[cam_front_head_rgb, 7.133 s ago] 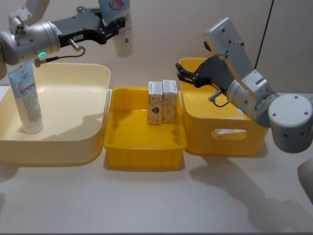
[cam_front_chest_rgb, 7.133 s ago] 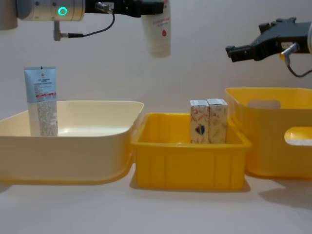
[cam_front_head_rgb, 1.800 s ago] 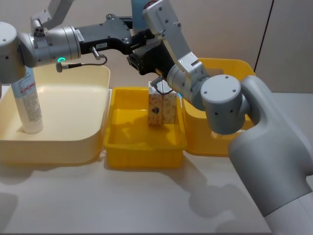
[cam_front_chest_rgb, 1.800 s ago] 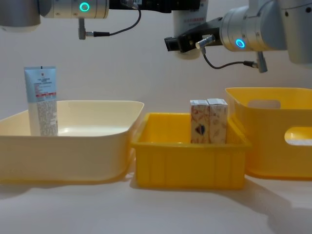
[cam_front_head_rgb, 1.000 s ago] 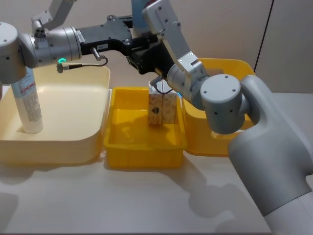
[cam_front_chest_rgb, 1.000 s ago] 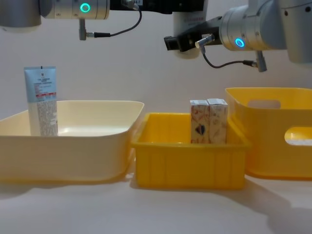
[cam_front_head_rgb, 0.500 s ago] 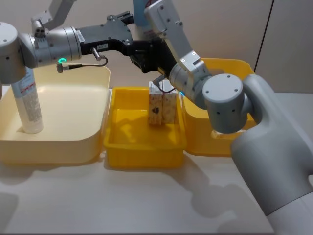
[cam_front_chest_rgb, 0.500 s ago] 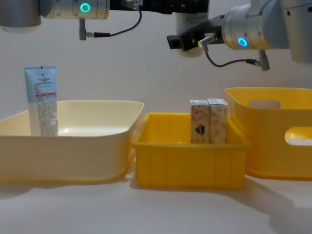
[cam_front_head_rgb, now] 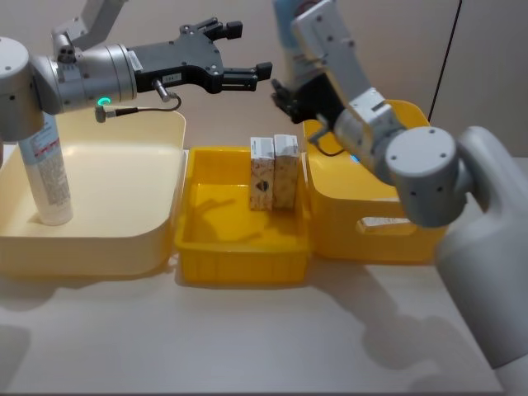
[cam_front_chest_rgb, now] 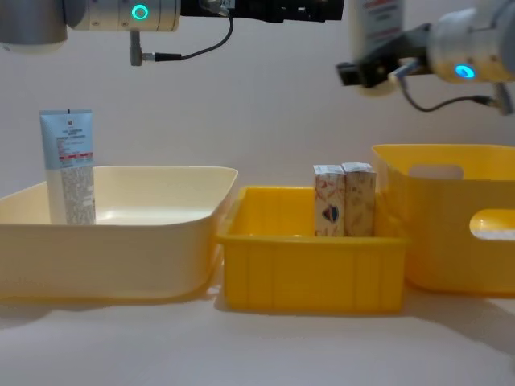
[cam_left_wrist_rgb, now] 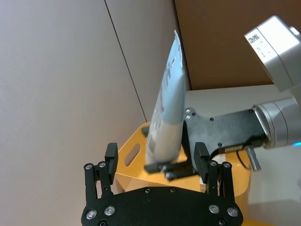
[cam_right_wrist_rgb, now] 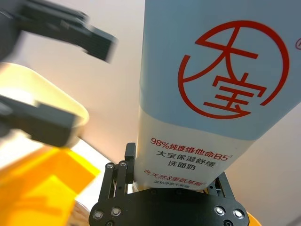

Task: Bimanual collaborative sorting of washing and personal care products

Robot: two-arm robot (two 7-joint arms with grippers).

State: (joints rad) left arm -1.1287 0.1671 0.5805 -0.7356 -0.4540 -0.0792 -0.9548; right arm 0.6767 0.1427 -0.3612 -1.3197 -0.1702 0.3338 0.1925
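Since the earlier frame, the squeeze tube [cam_right_wrist_rgb: 207,94] has passed from the left end effector [cam_front_head_rgb: 239,49], now released, to the right end effector [cam_front_head_rgb: 285,91], which grips it above the deep yellow bin [cam_front_head_rgb: 330,198]. Handover complete; next, lower it in.

Left hand [cam_front_head_rgb: 244,56] spread empty above two boxes [cam_front_head_rgb: 275,172].

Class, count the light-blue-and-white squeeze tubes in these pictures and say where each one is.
2. One tube stands upright in the cream bin; the other tube is held by the right end effector above the bins. Others may be hidden.
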